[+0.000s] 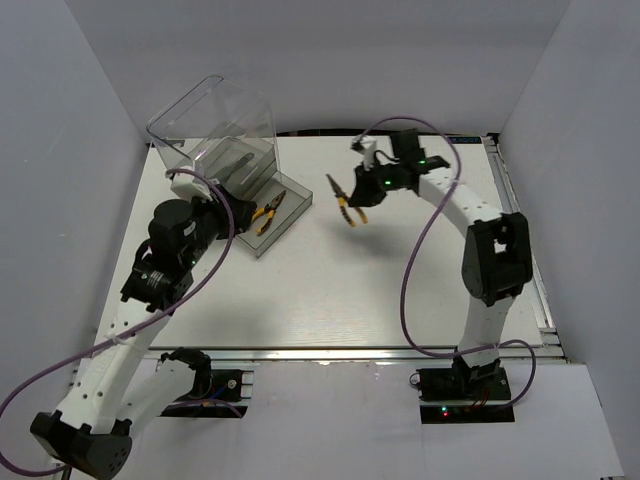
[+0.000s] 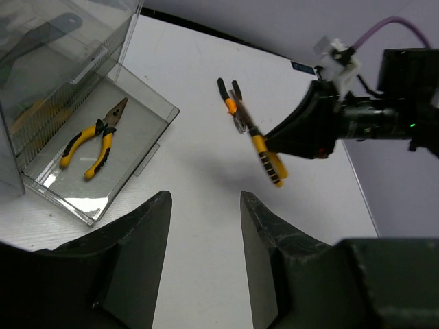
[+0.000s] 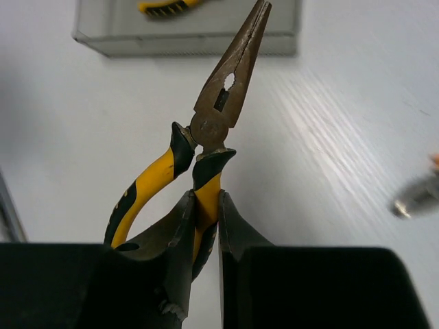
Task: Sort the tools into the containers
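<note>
My right gripper (image 1: 362,190) is shut on one handle of yellow-and-black long-nose pliers (image 1: 345,200) and holds them above the table, right of the drawer. The right wrist view shows the fingers (image 3: 180,226) clamped on that handle, and the pliers (image 3: 218,113) point nose-first at the drawer (image 3: 185,42). The clear cabinet (image 1: 215,135) stands at the far left with one grey drawer (image 1: 285,222) pulled out. Another pair of yellow pliers (image 2: 92,140) lies in it. My left gripper (image 2: 204,200) is open and empty over bare table, near the drawer (image 2: 147,161).
A dark tool shape (image 2: 41,31) shows through the cabinet's upper part. Black-and-orange handles (image 2: 226,92) show just behind the held pliers (image 2: 257,140). A blurred silver thing (image 3: 413,200) lies on the table at the right. White walls enclose the table.
</note>
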{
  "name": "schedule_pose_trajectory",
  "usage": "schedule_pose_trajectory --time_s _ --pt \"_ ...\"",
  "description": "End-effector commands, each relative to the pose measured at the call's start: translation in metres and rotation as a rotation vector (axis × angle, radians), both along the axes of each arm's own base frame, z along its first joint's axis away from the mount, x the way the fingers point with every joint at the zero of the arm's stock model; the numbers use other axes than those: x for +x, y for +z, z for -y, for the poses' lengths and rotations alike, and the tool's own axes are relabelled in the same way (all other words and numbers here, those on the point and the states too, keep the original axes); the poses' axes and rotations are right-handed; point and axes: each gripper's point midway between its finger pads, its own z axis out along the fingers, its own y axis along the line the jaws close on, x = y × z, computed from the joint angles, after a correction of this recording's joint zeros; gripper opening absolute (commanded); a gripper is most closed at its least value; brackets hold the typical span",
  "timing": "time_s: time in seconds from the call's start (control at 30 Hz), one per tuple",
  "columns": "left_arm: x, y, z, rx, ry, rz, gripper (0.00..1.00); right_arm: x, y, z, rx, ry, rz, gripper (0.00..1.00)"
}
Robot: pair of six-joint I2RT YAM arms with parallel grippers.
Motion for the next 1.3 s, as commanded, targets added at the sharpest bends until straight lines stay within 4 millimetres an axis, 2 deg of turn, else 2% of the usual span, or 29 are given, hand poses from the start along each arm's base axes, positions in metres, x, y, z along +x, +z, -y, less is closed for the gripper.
schedule_pose_trajectory --time_s 0.0,0.03,0.07,0.1,0.13,0.17,0.2,0.23,0.3,0.33,0.4,0.43,0.5,0.53,0.57,0.63,0.7,0.77,0.87,0.93,1.07,1.1,1.13,1.2,1.27 --pt "-0.005 0.010 -0.011 -0.034 0.056 0.028 0.56 0.008 0.025 -0.062 0.110 -0.150 -0.094 0.00" --pt "-0.007 0.010 -0.014 -0.038 0.066 0.028 0.57 -0.002 0.027 -0.087 0.129 -0.129 -0.129 0.00" --pt "-0.011 0.012 -0.016 -0.041 0.070 0.034 0.57 0.003 0.035 -0.107 0.176 -0.159 -0.171 0.00" --pt "-0.013 0.012 -0.018 -0.042 0.075 0.032 0.57 0.006 0.038 -0.117 0.184 -0.195 -0.178 0.00" --pt "-0.017 0.013 -0.021 -0.049 0.089 0.030 0.57 -0.001 0.032 -0.139 0.198 -0.207 -0.236 0.00" --pt "-0.020 0.014 -0.023 -0.053 0.094 0.031 0.57 0.000 0.035 -0.150 0.215 -0.210 -0.245 0.00" --pt "-0.022 0.015 -0.024 -0.060 0.100 0.030 0.57 -0.001 0.051 -0.170 0.258 -0.192 -0.216 0.00" --pt "-0.024 0.014 -0.026 -0.068 0.111 0.023 0.57 0.001 0.047 -0.179 0.265 -0.205 -0.223 0.00" --pt "-0.031 0.018 -0.030 -0.083 0.124 0.032 0.57 0.005 0.055 -0.197 0.302 -0.250 -0.229 0.00" --pt "-0.034 0.017 -0.033 -0.093 0.137 0.023 0.58 0.009 0.045 -0.203 0.297 -0.278 -0.253 0.00" --pt "-0.039 0.020 -0.037 -0.103 0.149 0.030 0.58 0.014 0.047 -0.217 0.314 -0.320 -0.238 0.00" --pt "-0.041 0.018 -0.038 -0.101 0.153 0.020 0.58 0.016 0.035 -0.223 0.300 -0.333 -0.234 0.00" --pt "-0.044 0.022 -0.040 -0.109 0.160 0.023 0.58 0.020 0.032 -0.235 0.321 -0.360 -0.212 0.00" --pt "-0.045 0.022 -0.040 -0.107 0.162 0.014 0.58 0.022 0.020 -0.238 0.317 -0.370 -0.220 0.00" --pt "-0.045 0.022 -0.041 -0.105 0.165 0.012 0.58 0.024 0.017 -0.242 0.323 -0.378 -0.214 0.02" --pt "-0.045 0.026 -0.041 -0.106 0.164 0.011 0.58 0.025 0.013 -0.255 0.356 -0.364 -0.188 0.16" --pt "-0.044 0.031 -0.041 -0.106 0.165 0.014 0.58 0.026 0.007 -0.258 0.359 -0.366 -0.180 0.28" --pt "-0.044 0.033 -0.040 -0.108 0.165 0.015 0.58 0.028 0.007 -0.261 0.372 -0.352 -0.162 0.34" --pt "-0.042 0.034 -0.040 -0.111 0.164 0.013 0.58 0.030 0.007 -0.259 0.364 -0.340 -0.131 0.52" --pt "-0.040 0.031 -0.038 -0.108 0.164 0.004 0.58 0.028 0.012 -0.258 0.368 -0.320 -0.110 0.57" --pt "-0.035 0.031 -0.037 -0.100 0.162 0.010 0.59 0.024 0.030 -0.249 0.364 -0.227 -0.019 0.57" --pt "-0.034 0.032 -0.036 -0.092 0.154 0.015 0.59 0.023 0.045 -0.245 0.372 -0.189 0.030 0.57" --pt "-0.033 0.033 -0.035 -0.084 0.150 0.019 0.59 0.020 0.050 -0.242 0.364 -0.135 0.069 0.57" --pt "-0.028 0.030 -0.033 -0.071 0.146 0.014 0.60 0.033 0.052 -0.218 0.283 -0.082 0.196 0.57" --pt "-0.026 0.024 -0.031 -0.068 0.135 0.007 0.60 0.056 0.041 -0.186 0.194 -0.091 0.275 0.58"
